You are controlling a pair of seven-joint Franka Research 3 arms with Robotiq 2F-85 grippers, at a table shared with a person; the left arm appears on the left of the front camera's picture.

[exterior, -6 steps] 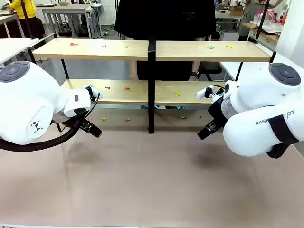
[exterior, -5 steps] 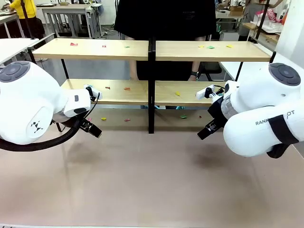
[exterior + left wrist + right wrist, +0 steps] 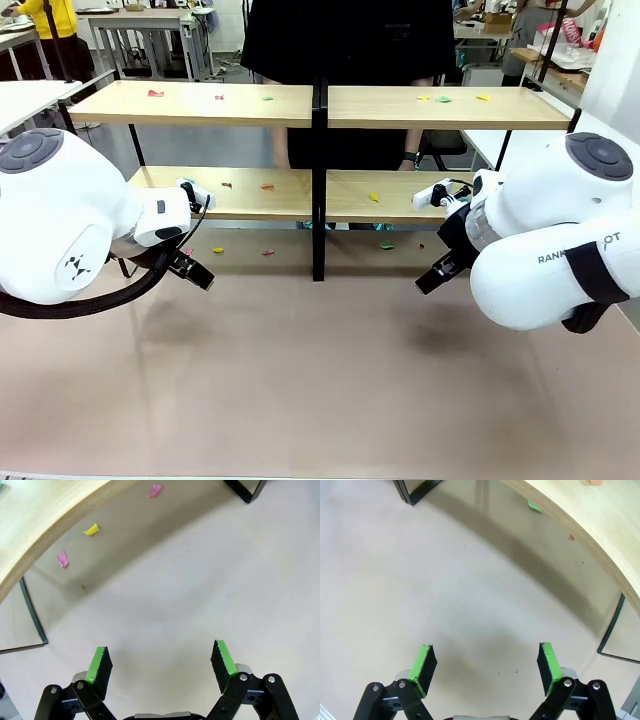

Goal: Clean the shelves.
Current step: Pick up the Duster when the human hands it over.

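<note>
across the far edge of the bench (image 3: 320, 400), the shelves (image 3: 400, 110) carry coloured paper scraps (image 3: 442, 99) on both tiers, with more underneath. left end effector (image 3: 160, 652) and right end effector (image 3: 485, 652) hover wide open, empty. judgement: cleaning not yet begun.

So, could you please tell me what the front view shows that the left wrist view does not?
The front view gives the whole two-tier light-wood shelves in a black metal frame, coloured paper scraps on the top boards, a person in black behind, and the white left arm and right arm. The left wrist view gives the left gripper close up, jaws open over the beige table, green pads empty. Both share that table, the lower board and a yellow scrap lying beneath it.
</note>
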